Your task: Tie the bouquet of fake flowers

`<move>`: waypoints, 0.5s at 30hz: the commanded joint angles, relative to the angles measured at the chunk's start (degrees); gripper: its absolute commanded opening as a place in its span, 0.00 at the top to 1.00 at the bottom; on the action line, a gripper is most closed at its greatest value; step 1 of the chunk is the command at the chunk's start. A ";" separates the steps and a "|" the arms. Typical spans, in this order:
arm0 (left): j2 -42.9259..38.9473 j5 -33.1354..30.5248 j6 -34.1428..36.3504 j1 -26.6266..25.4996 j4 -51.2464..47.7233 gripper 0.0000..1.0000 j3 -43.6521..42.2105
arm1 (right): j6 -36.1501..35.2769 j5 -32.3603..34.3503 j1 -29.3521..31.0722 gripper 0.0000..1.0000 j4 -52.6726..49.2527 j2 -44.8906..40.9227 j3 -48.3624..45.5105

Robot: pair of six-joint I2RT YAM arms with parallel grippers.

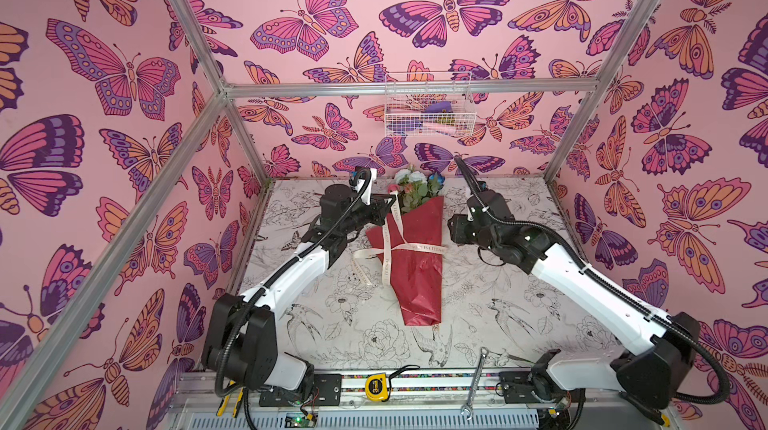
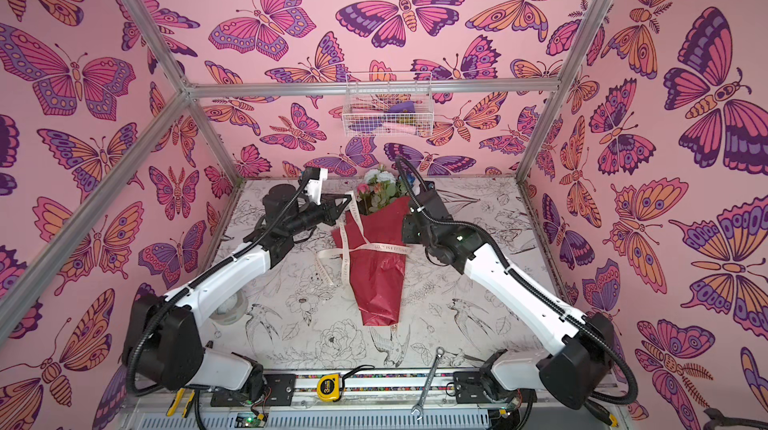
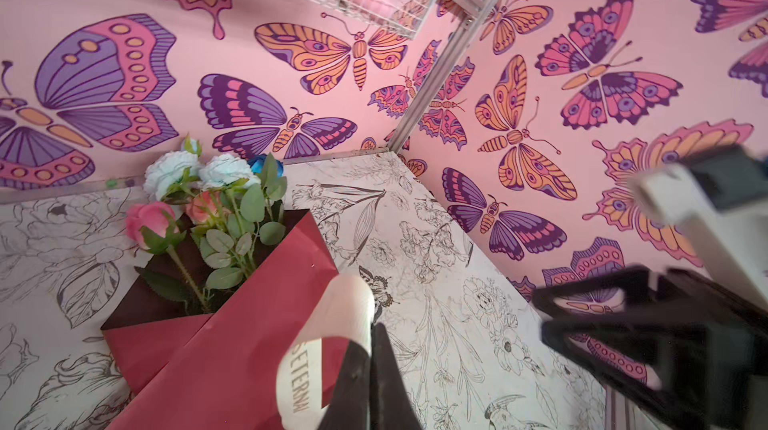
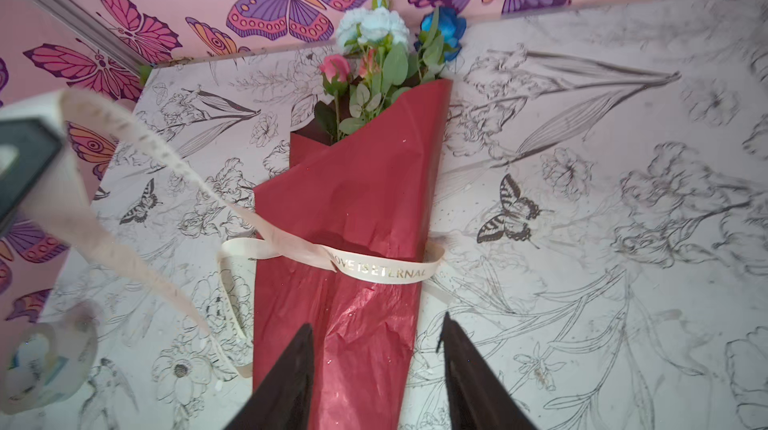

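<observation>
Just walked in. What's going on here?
Two arms are tying a cream ribbon around the bouquet of fake flowers, which lies in red paper on the table. The left tool is shut on one ribbon end, raised off the table. The right tool is open over the wrap's lower part, holding nothing. The ribbon crosses at the middle; its other tail lies loose.

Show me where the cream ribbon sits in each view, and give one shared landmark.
Top view: ribbon crosses the red paper at mid-table.
Top view: same band across the paper, centre.
Left wrist: lower middle, pinched in the left gripper.
Right wrist: centre, lettered band across the paper.
Shared landmark: the white flowers.
</observation>
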 commanded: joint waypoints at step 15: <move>6.04 2.03 -8.79 3.44 0.52 1.00 2.99 | -11.62 6.97 30.33 0.55 8.45 31.33 11.40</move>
